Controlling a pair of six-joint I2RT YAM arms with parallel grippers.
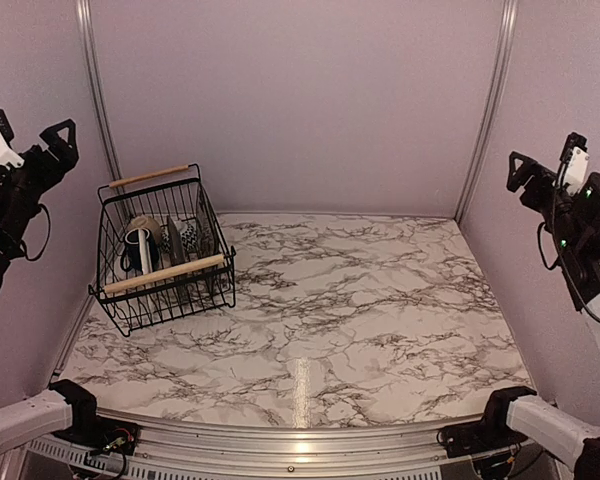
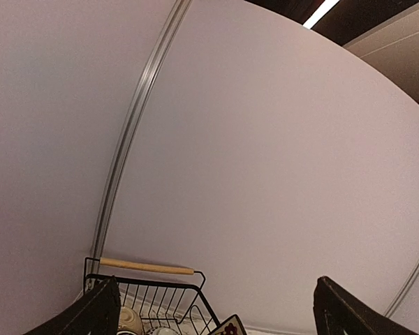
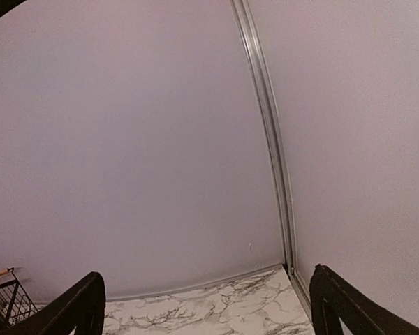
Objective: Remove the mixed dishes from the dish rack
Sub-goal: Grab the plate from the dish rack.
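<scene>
Unloading not yet begun: the dish rack stands at the far left of the marble table, close to the left wall. The navy mug, a cream bowl and a patterned bowl stand inside it, and no dish lies on the marble outside it. The left gripper and right gripper hang raised at either side, fingers spread wide, holding nothing. The marble right of and nearer than the rack offers set-down room, while the two wooden handles and the adjacent wall likely confine access to a descent between them.
</scene>
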